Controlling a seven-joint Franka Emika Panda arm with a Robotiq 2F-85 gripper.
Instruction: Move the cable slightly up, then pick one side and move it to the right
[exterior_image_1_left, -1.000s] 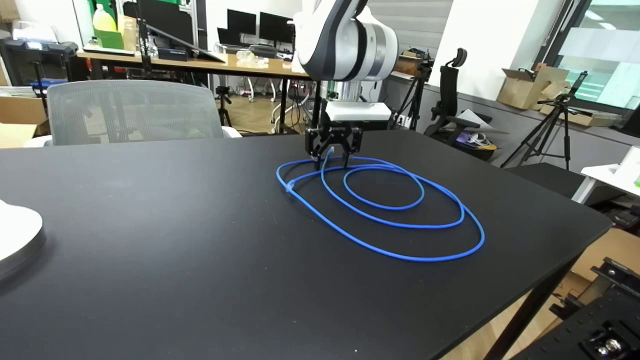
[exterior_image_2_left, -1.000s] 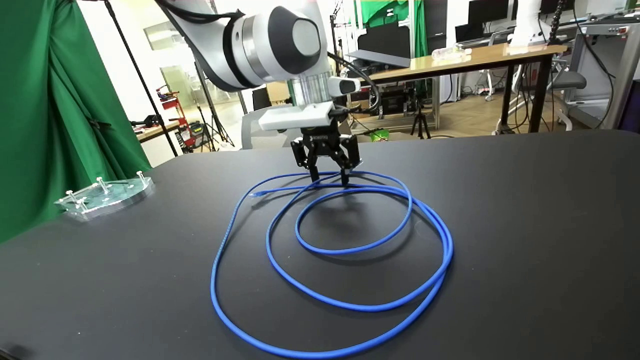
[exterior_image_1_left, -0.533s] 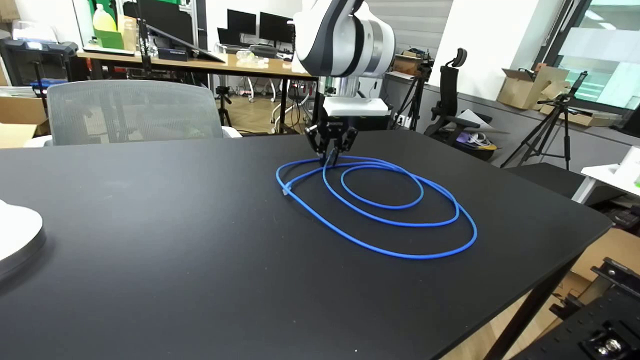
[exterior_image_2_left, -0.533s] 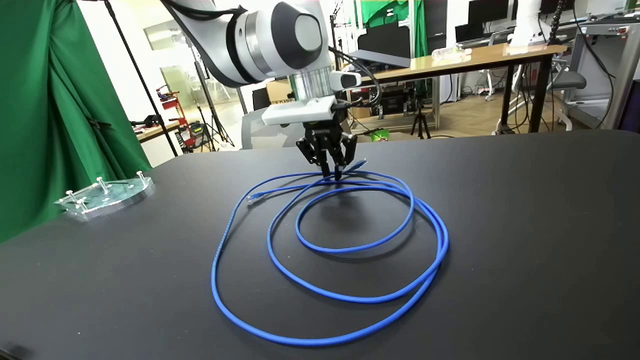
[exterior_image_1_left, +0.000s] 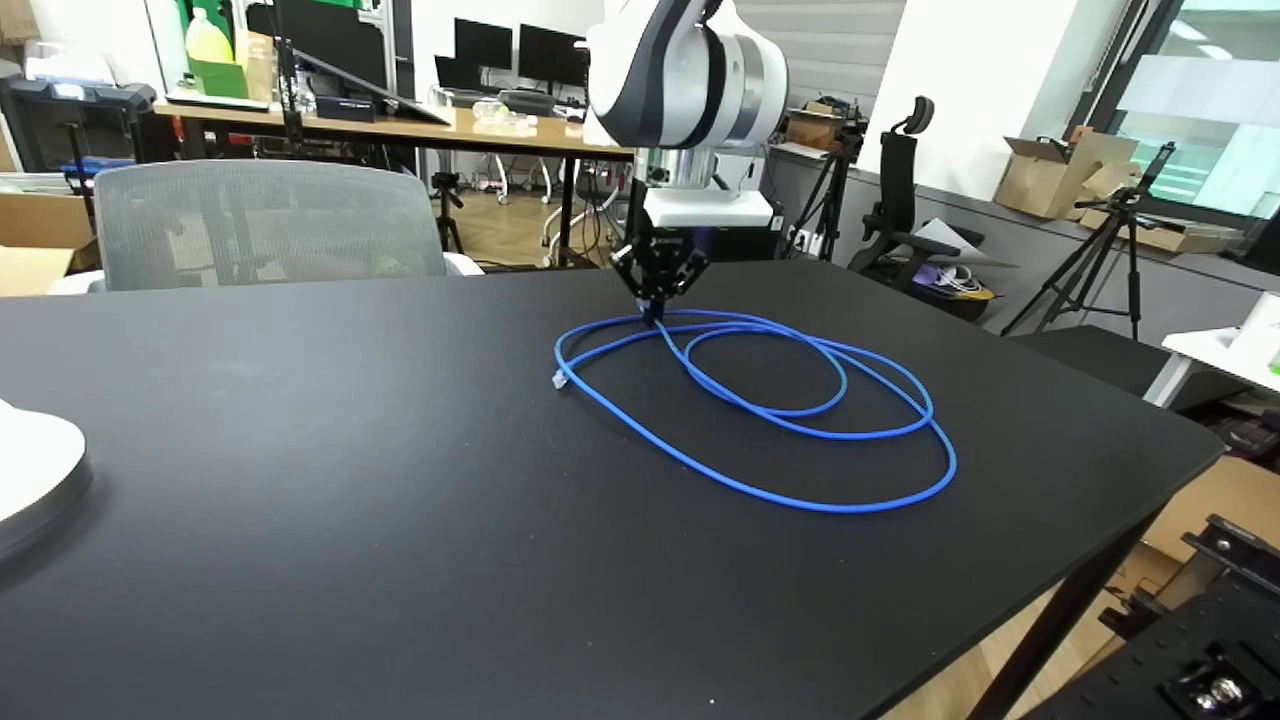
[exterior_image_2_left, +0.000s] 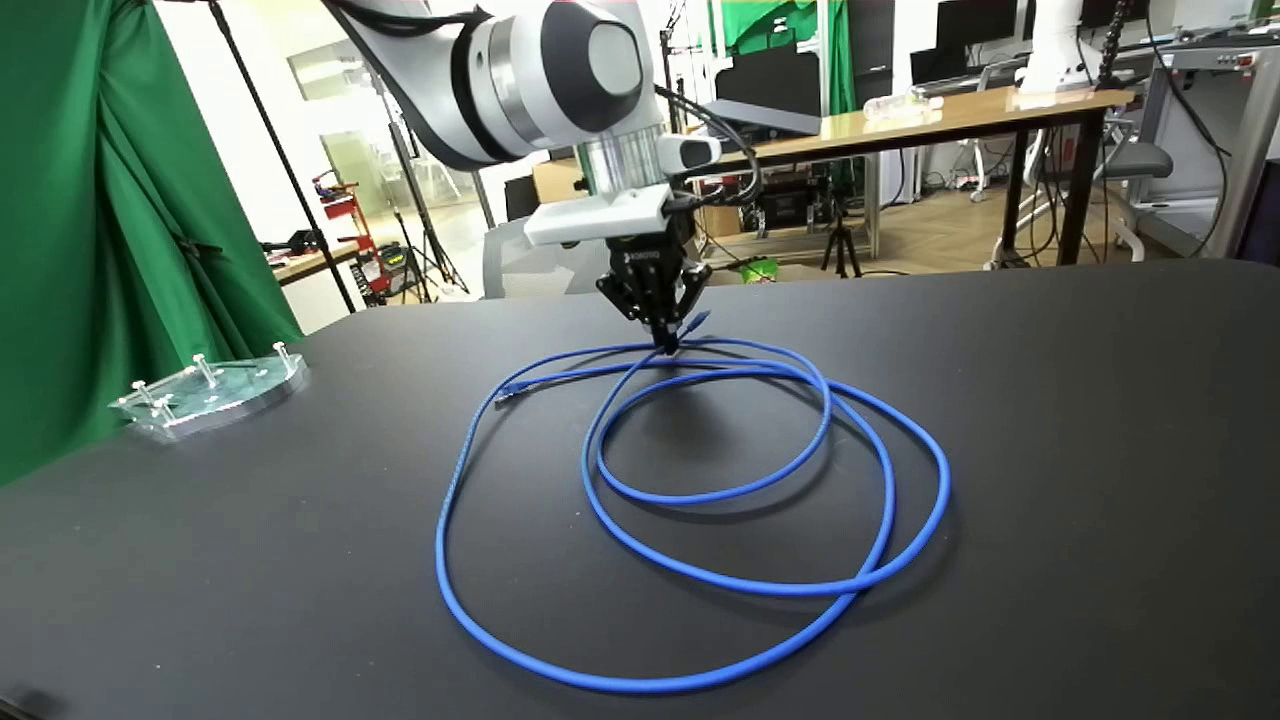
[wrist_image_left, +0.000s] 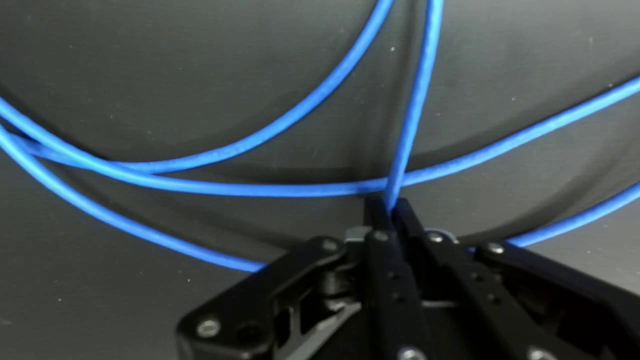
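On the dark table (exterior_image_1_left: 330, 500), toward its far side, the cable (exterior_image_2_left: 690, 499) lies in loose, overlapping blue loops. One end plug (exterior_image_2_left: 698, 320) juts out just past the gripper (wrist_image_left: 389, 206); the second plug (exterior_image_2_left: 510, 390) rests at the outer strand, on the left in both exterior views. The gripper's jaws are pressed together on a single strand close behind that first plug, pinching it low down. In the wrist view the held length crosses over a neighbouring strand, while another passes beneath the gripper, partly hidden.

Gripping so near the plug probably serves to steer one side and let the loops trail after; whether for the small shift up or the later pick cannot be told. Since the held strand is uppermost at that crossing, it should come away readily, though loops crossed on the near side may drag along.

The table's far edge looks near behind the gripper, leaving perhaps little room to push away. Rightward, in an exterior view, the tabletop (exterior_image_2_left: 1080, 450) runs well beyond the loops, which should suit a sideways move. A clear plate with upright pegs (exterior_image_2_left: 225, 388) sits well apart at left, and a grey mesh chair (exterior_image_1_left: 270, 225) stands past the far edge.
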